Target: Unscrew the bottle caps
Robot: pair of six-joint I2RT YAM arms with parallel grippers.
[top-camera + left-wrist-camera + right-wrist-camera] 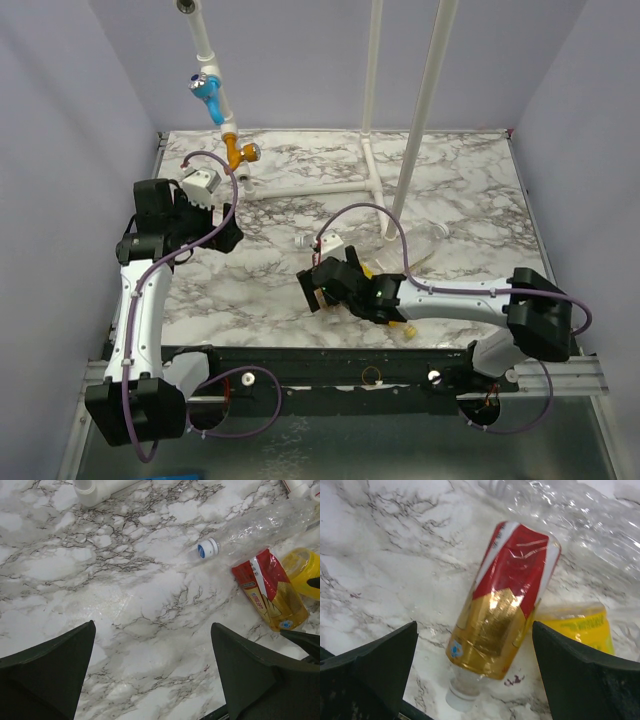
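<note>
The white cap sat on the neck of the brown bottle, which lay flat on the table with its neck toward 7 o'clock in the right wrist view; its red label covered the end toward 1 o'clock, with a gold panel below it. The yellow bottle lay at its 4 o'clock, touching it and partly tucked behind; the clear bottle lay across the top of that view, from 12 to 2 o'clock. The right gripper hung above the brown bottle with its fingers spread wide, one at each side of the bottle and neither touching it.

In the left wrist view the clear bottle ran from 2 o'clock down toward 8 o'clock; its blue-and-white cap was on the 8 o'clock end; the brown bottle lay at 5 o'clock of that cap, near it but apart. The left gripper was also spread wide, over bare marble and holding nothing; the bottles sat at its 2 o'clock, well apart from it.

From above, the right gripper and the bottles were just toward 6 o'clock of the table's middle; the left gripper was at 9 o'clock. A white pipe lay toward 12 o'clock; a blue tap hung at 11 o'clock.
</note>
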